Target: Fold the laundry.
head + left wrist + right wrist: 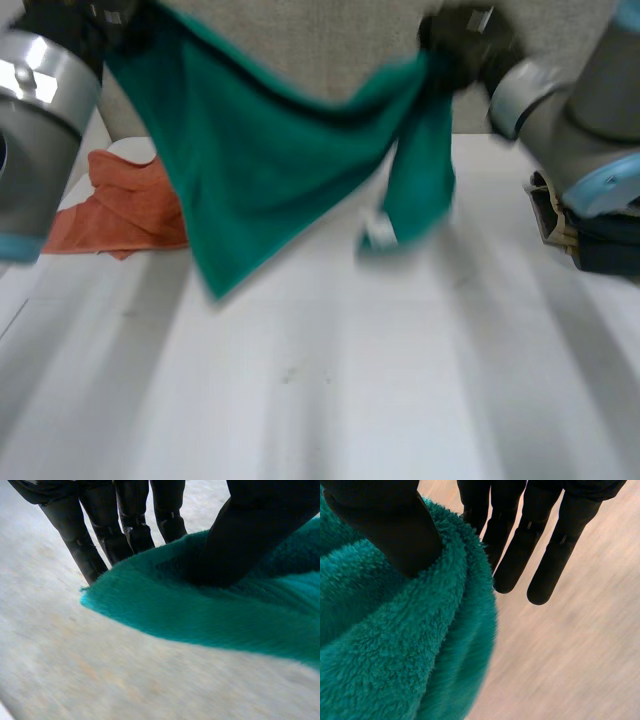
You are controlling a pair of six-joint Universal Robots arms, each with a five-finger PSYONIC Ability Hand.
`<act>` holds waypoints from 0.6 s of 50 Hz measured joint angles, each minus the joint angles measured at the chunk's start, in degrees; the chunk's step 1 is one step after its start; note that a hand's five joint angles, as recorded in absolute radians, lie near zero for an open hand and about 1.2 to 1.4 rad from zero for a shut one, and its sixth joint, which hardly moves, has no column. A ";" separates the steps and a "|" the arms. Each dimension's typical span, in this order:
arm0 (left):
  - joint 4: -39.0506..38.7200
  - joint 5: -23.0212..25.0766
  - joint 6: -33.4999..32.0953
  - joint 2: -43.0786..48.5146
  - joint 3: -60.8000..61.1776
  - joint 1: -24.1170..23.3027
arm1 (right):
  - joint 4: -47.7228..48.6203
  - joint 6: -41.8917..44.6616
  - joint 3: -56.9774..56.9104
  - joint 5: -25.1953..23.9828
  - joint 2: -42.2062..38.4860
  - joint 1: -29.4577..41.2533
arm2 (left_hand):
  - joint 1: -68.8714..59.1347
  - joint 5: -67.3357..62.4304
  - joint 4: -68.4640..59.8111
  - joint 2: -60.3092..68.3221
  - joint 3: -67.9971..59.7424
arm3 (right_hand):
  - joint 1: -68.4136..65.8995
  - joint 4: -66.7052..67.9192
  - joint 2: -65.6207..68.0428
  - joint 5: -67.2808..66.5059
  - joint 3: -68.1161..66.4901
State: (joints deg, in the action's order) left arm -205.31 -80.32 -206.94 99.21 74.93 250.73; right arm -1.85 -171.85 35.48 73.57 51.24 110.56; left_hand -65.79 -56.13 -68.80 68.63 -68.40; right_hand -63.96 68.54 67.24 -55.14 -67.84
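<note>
the white tabletop runs from the near edge to the far side. the left arm and the right arm enter at either side of the head view.

between the arms, the green towel hangs in the air above the tabletop, held by two upper corners. its top edge sags in the middle. its lowest corner points down on the left arm's side; contact with the tabletop cannot be told. a narrower flap hangs on the right arm's side, with a white label at its lower end.

farther back, an orange cloth lies crumpled on the tabletop, partly behind the towel. a dark bundle sits on the tabletop below the right arm.

farthest, the left robot hand is clamped on one upper corner: its thumb presses into the pile, with straight fingers behind the edge. the right robot hand is clamped on the other corner, thumb on the pile, fingers straight beside it. a grey panel stands behind.
</note>
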 measured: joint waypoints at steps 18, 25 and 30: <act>-9.26 -4.16 -0.34 2.20 10.08 -1.97 | 11.03 7.53 38.99 0.16 18.57 0.75 | 0.00 0.00 0.00 0.00 0.00 | 0.01 -0.32 -0.20 0.02 0.16; -9.25 -3.88 -0.31 2.58 21.25 -3.16 | 8.85 18.23 50.26 1.26 14.24 1.21 | 0.00 0.00 0.00 0.00 0.00 | 6.43 -11.54 -10.41 7.68 10.92; -9.18 -3.86 -0.31 2.44 25.15 -3.32 | 3.81 22.45 51.65 2.09 12.17 1.07 | 0.00 0.00 0.00 0.00 0.00 | 18.23 -23.02 -22.04 20.11 22.15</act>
State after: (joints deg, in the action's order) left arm -214.48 -84.18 -207.24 101.66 100.08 247.40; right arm 1.96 -149.40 87.13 75.66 63.41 111.63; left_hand -65.79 -56.13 -68.81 68.63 -68.40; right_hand -45.73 45.52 45.20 -35.02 -45.69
